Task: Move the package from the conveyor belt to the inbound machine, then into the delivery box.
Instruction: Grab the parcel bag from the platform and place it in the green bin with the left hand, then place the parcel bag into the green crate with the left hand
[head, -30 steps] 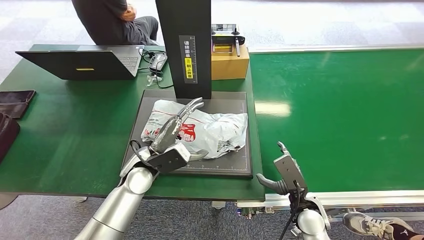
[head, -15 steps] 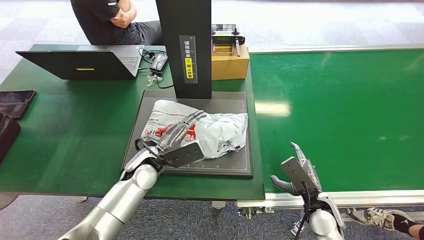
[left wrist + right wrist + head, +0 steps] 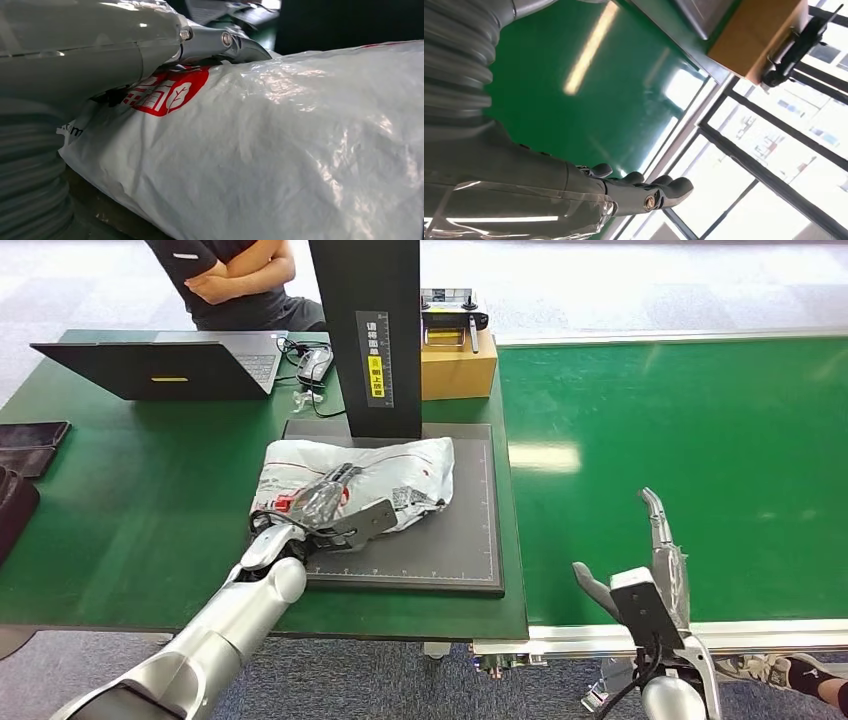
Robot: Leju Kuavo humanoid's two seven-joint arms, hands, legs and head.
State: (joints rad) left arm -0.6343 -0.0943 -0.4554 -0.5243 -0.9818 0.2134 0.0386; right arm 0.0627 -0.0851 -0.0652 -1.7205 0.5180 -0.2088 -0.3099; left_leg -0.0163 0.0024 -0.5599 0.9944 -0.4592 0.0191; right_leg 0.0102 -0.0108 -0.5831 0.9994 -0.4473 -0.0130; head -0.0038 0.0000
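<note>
— Where's the package (image 3: 375, 472) now?

— On the dark scanning plate (image 3: 455, 550) of the inbound machine (image 3: 366, 335), pushed toward the plate's left edge and hanging a little over it, just in front of the black column. My left hand (image 3: 325, 508) lies on its near-left end, fingers laid over the plastic beside the red print.

— Gripping it?

— I judge it a hold on the bag's skin, but the fingers are half hidden by the film, so I can't be sure how much is pinched.

— What could go wrong?

— The bag is soft and slick. If I lift with only loose film caught, it may sag, slip out, or drag off the plate onto the counter (image 3: 130, 490).

— And your other hand?

— My right hand (image 3: 650, 560) stands upright over the near edge of the conveyor belt (image 3: 690, 430), fingers straight and apart, holding nothing.
</note>
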